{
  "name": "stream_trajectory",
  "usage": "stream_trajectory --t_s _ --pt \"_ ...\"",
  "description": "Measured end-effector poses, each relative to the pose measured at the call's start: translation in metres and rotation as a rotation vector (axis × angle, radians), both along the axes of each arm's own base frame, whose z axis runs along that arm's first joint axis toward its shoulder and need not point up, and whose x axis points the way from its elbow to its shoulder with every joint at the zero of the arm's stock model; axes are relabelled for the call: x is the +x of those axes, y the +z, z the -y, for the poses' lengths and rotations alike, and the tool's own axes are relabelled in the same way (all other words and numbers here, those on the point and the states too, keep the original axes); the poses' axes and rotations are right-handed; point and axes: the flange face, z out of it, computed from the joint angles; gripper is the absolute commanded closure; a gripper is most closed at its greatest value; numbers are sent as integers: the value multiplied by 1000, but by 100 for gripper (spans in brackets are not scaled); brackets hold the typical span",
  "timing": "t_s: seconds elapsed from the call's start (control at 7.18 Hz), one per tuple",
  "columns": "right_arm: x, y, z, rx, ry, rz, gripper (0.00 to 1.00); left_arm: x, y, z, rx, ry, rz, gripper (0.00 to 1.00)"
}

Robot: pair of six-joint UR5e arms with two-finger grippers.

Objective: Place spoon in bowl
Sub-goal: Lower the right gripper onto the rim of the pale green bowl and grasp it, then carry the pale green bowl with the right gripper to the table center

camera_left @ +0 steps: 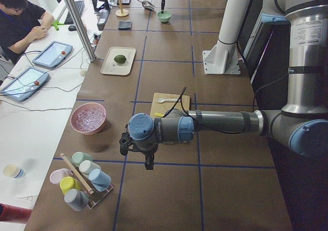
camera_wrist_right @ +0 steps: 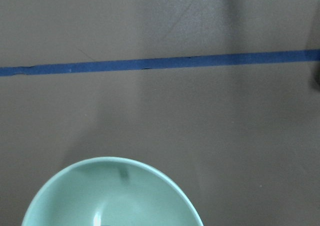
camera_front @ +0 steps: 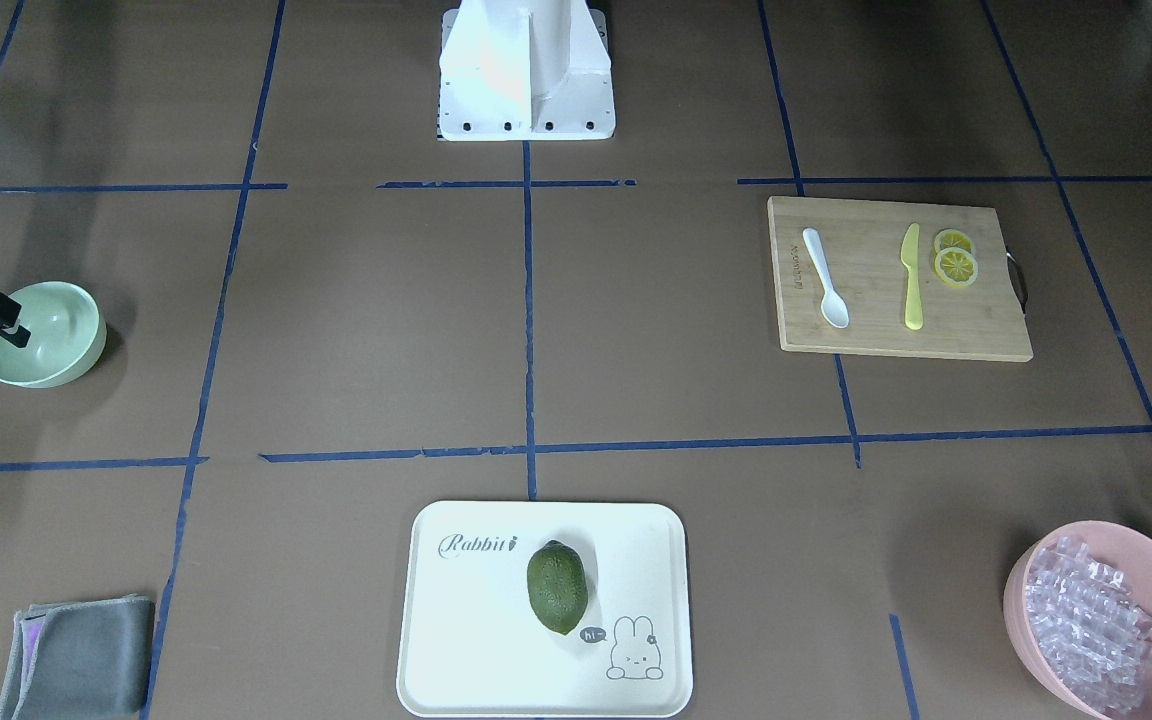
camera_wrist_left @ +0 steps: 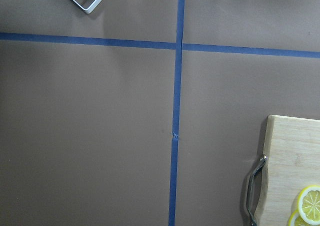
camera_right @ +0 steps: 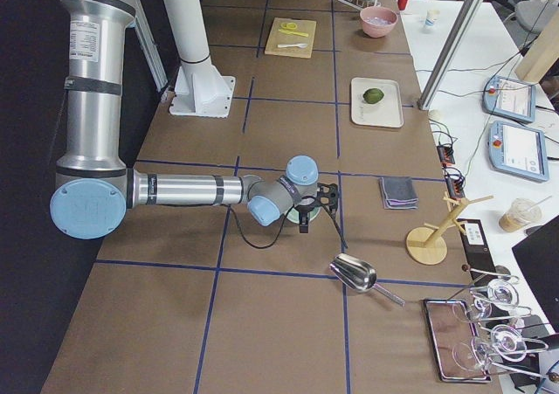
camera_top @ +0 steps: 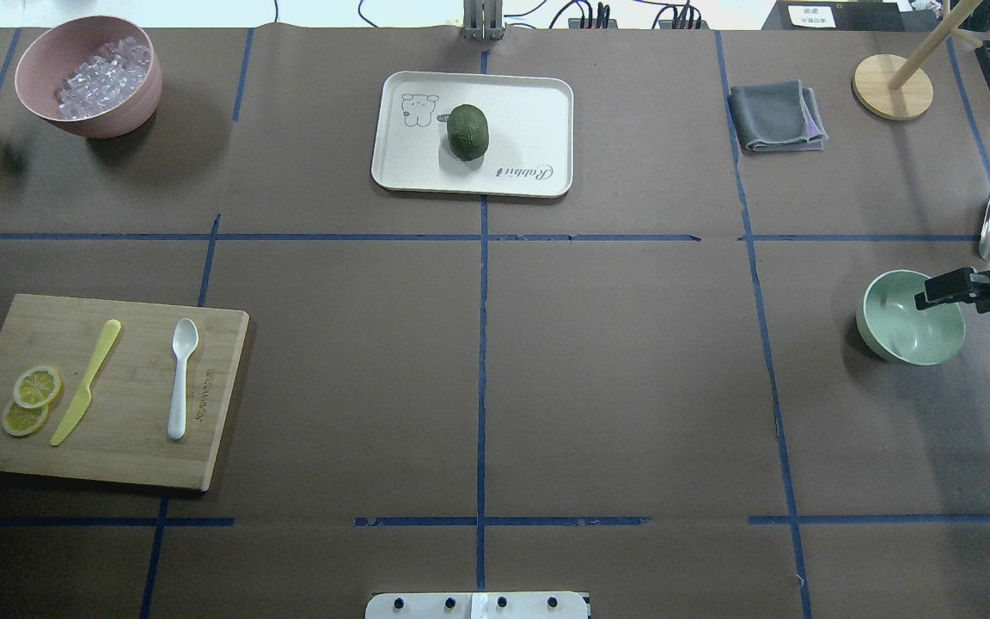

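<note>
The white spoon [camera_front: 826, 278] lies on a wooden cutting board [camera_front: 886, 335] on my left side, next to a yellow knife [camera_front: 912, 275]; it also shows in the overhead view [camera_top: 181, 378]. The mint-green bowl [camera_front: 41, 333] stands empty at the far right of the table [camera_top: 912, 331]. My right gripper [camera_top: 929, 297] hangs just above the bowl's rim, looks open and holds nothing. The right wrist view shows only the bowl's edge [camera_wrist_right: 110, 196]. My left gripper [camera_left: 148, 162] hovers beyond the board's end; it is open.
Two lemon slices [camera_front: 956, 265] lie on the board. A white tray [camera_front: 456, 620] holds a green fruit [camera_front: 556, 588]. A pink bowl [camera_top: 31, 77] holds ice cubes. A grey cloth [camera_front: 76, 655], a wooden stand [camera_top: 890, 86], a metal scoop [camera_right: 354, 272] and a cup rack [camera_left: 82, 182] sit at the edges.
</note>
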Motion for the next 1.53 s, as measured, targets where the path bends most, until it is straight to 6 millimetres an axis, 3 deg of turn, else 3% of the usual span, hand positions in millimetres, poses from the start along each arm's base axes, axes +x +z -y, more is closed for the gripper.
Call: stream_trajectory --t_s 0.14,0.28,0.42,0.97,1.25,1.53 --pt "-3 6 -1 -5 -2 -14 81 0 0 0 1 0 0 0" --pt "-3 10 -2 -7 -4 -20 96 0 0 0 1 0 -1 0" --pt "-3 11 -3 -5 -7 -22 100 0 -1 0 1 0 -1 0" --pt "2 5 -11 12 -24 26 100 0 -2 1 4 0 -1 0" --pt "18 -33 -11 43 -34 138 100 0 -3 1 6 0 -1 0" --pt "11 -107 7 33 8 219 100 0 -3 1 6 0 -2 0"
